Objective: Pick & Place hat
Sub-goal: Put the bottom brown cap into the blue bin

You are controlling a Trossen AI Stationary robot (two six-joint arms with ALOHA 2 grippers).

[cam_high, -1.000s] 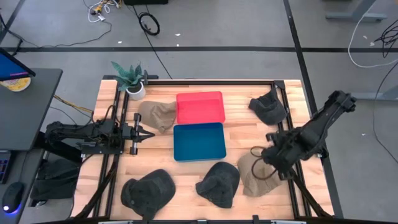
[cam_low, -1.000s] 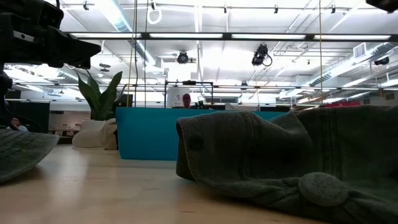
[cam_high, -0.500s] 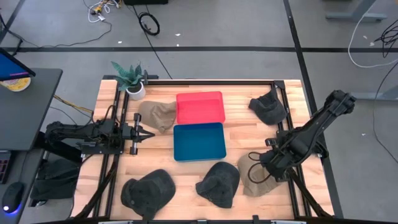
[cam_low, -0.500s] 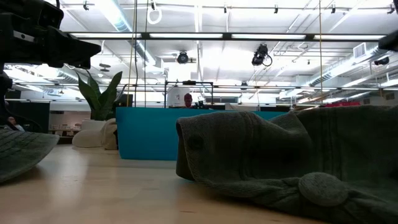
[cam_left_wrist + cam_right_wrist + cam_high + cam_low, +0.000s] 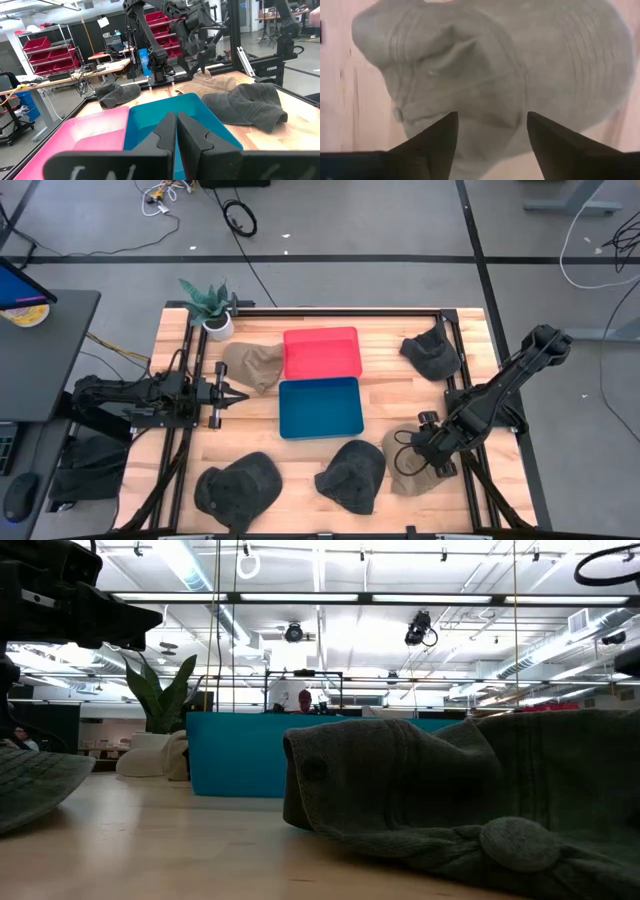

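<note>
A tan hat (image 5: pixel 405 463) (image 5: pixel 495 65) lies flat on the table near its near right corner. My right gripper (image 5: pixel 422 454) (image 5: pixel 492 131) hovers just above it, pointing down and open, one fingertip on either side of the crown's middle. I see no touch between fingers and cloth. My left gripper (image 5: pixel 236 393) (image 5: pixel 176 134) waits shut at the table's left, level, pointing at the blue tray (image 5: pixel 320 408).
A red tray (image 5: pixel 322 352) stands behind the blue one. Another tan hat (image 5: pixel 253 364) lies by a potted plant (image 5: pixel 210 308). Dark hats lie far right (image 5: pixel 432 352), near middle (image 5: pixel 352 475) (image 5: pixel 450 790) and near left (image 5: pixel 238 488).
My right gripper has travelled toward the table's near edge and a little left, coming down over the tan hat. The hat has stayed where it lay.
</note>
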